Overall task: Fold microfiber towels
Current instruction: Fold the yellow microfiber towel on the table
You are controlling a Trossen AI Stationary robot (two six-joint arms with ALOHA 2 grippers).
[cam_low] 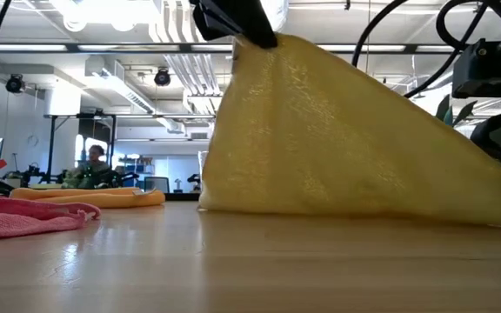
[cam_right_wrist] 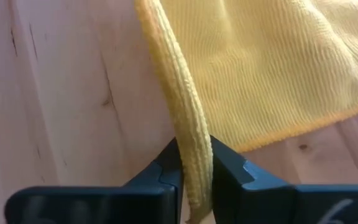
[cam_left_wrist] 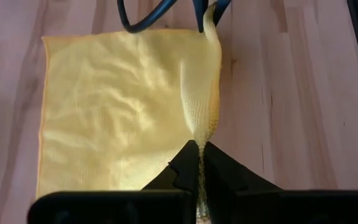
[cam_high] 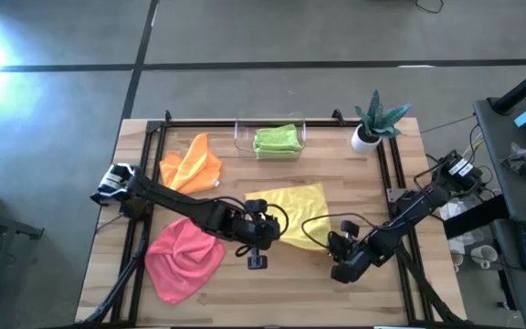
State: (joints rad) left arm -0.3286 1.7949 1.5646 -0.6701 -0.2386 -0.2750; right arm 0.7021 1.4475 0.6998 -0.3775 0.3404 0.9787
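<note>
You have both near corners of the yellow towel [cam_high: 292,208] pinched, left gripper [cam_left_wrist: 199,167] and right gripper [cam_right_wrist: 195,168]; carry them level toward the far edge

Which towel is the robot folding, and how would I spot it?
Look at the middle of the wooden table, in front of the clear bin holding a green towel. The yellow towel lies there, between the left gripper and right gripper, each shut on an edge. Unlike the crumpled orange towel and pink towel, it is the only yellow one being lifted.
</note>
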